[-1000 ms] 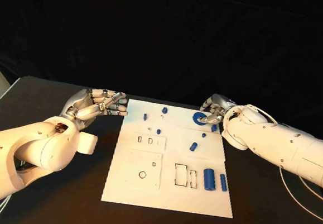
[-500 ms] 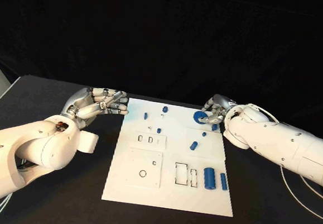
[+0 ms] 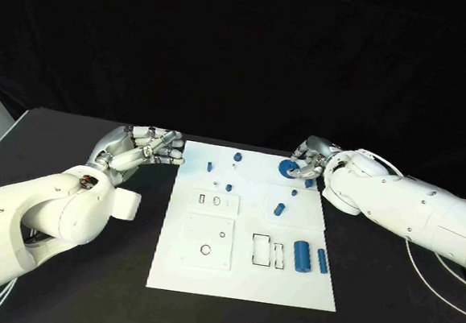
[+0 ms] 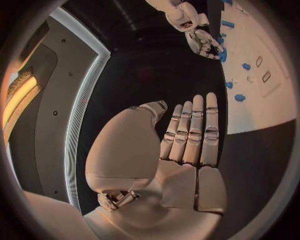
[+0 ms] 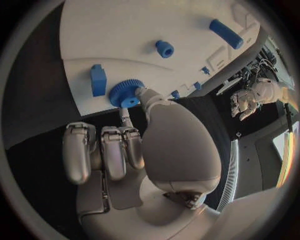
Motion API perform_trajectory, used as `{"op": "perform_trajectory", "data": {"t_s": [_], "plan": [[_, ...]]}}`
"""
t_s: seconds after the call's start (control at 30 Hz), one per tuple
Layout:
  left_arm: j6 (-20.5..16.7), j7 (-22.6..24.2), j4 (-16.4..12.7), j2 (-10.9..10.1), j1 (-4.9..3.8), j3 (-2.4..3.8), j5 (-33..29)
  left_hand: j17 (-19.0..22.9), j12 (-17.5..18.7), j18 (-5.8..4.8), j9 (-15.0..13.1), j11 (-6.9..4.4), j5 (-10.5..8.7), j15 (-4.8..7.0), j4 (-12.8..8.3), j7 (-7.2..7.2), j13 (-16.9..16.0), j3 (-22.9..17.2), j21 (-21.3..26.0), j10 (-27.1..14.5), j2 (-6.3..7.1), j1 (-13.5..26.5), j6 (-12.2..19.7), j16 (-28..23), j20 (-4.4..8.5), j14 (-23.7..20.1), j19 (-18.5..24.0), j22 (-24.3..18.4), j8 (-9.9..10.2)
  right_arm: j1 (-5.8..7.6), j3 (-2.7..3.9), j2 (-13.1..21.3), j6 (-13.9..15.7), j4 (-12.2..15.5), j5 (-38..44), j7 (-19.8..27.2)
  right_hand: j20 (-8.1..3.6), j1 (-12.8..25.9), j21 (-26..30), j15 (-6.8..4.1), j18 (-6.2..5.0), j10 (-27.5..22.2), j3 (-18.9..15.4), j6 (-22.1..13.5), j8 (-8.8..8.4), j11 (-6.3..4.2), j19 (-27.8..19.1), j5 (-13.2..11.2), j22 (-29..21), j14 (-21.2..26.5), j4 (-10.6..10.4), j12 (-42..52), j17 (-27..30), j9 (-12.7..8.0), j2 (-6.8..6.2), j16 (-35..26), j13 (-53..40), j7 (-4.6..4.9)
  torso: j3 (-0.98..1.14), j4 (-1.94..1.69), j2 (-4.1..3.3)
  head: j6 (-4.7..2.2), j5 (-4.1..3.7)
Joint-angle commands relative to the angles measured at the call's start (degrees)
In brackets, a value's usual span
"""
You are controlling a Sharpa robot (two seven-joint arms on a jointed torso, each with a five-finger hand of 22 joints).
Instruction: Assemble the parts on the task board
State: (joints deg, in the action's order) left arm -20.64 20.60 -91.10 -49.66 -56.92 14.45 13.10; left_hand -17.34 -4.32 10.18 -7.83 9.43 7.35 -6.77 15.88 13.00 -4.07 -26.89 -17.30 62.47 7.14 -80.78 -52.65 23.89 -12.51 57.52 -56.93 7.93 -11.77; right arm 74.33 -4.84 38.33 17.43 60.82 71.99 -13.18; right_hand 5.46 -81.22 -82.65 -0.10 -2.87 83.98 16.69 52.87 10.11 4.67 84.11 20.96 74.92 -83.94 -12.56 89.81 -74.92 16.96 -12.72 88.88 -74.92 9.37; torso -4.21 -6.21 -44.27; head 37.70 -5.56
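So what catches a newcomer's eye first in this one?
The white task board in the middle of the black table, dotted with small blue parts. At its far right corner the right hand pinches a blue gear in its fingers. The left hand hangs by the board's far left corner, holding nothing.

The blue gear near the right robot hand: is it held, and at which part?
Yes. The right robot hand pinches the blue gear at its toothed rim, between thumb and one finger, over the task board. The left robot hand holds nothing.
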Motion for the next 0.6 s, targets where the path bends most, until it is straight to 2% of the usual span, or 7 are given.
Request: {"op": "perform_trajectory", "data": {"t_s": [0.03, 0.2, 0.33, 0.6], "plan": [[0.71, 0.33, -0.04, 0.12, -0.04, 0.04, 0.24, -0.05, 0.16, 0.18, -0.03, 0.26, -0.12, 0.13, 0.04, 0.29, -0.08, -0.21, -0.2, -0.09, 0.53, -0.21, -0.06, 0.15, 0.12, -0.34, 0.04, 0.05, -0.01, -0.19, -0.1, 0.03, 0.17, 0.27, 0.87, 0.27, 0.16, -0.75, -0.34, 0.0, 0.69, 6.02, 1.67, 1.14, 0.72, -0.37, 2.76, 1.01, 5.81, -5.33, 0.3, 0.19, -11.55, 0.25, 0.78, 0.32, -15.08, -0.26, -0.03, 0.0, 0.0, 0.0, -0.07], [0.72, 0.32, -0.03, 0.14, -0.04, 0.04, 0.24, -0.05, 0.16, 0.18, -0.03, 0.26, -0.12, 0.13, 0.04, 0.29, -0.08, -0.21, -0.2, -0.09, 0.53, -0.21, -0.06, 0.15, 0.12, -0.34, 0.04, 0.05, -0.01, -0.23, -0.11, 0.07, 2.77, 0.73, 2.86, 1.02, -0.32, -1.13, -0.53, -0.57, 0.73, 6.02, 4.39, 3.13, 2.09, -1.05, 2.79, 1.87, 6.11, -5.34, 0.8, 0.19, -11.61, 0.82, 1.02, 0.32, -15.08, -1.01, -0.05, -0.03, 0.01, 0.01, -0.09], [0.7, 0.31, -0.01, 0.15, -0.04, 0.04, 0.24, -0.05, 0.16, 0.18, -0.03, 0.26, -0.12, 0.13, 0.04, 0.29, -0.08, -0.21, -0.2, -0.09, 0.53, -0.21, -0.06, 0.15, 0.12, -0.34, 0.04, 0.05, -0.01, -0.28, -0.11, 0.11, 5.99, 1.51, 5.25, 1.56, -0.6, -1.11, -0.72, -0.86, 0.79, 6.02, 5.73, 3.88, 2.73, -1.38, 2.86, 2.06, 6.38, -5.36, 1.24, 0.19, -11.7, 1.13, 0.91, 0.33, -15.08, -1.36, -0.07, -0.06, 0.03, -0.03, -0.14], [0.72, 0.3, 0.06, 0.21, -0.03, 0.04, 0.24, -0.05, 0.16, 0.18, -0.03, 0.26, -0.12, 0.13, 0.04, 0.29, -0.08, -0.21, -0.2, -0.09, 0.53, -0.21, -0.06, 0.15, 0.12, -0.34, 0.04, 0.05, -0.01, -0.38, -0.09, 0.74, 12.86, 5.34, 10.33, 2.39, -0.73, -0.84, -0.93, -1.0, 0.85, 6.02, 6.32, 4.19, 3.03, -1.53, 2.95, 2.04, 6.67, -5.4, 1.42, 0.19, -11.91, 1.29, 0.65, 0.38, -15.08, -1.52, -0.03, -0.12, 0.03, -0.13, 0.01]]}}
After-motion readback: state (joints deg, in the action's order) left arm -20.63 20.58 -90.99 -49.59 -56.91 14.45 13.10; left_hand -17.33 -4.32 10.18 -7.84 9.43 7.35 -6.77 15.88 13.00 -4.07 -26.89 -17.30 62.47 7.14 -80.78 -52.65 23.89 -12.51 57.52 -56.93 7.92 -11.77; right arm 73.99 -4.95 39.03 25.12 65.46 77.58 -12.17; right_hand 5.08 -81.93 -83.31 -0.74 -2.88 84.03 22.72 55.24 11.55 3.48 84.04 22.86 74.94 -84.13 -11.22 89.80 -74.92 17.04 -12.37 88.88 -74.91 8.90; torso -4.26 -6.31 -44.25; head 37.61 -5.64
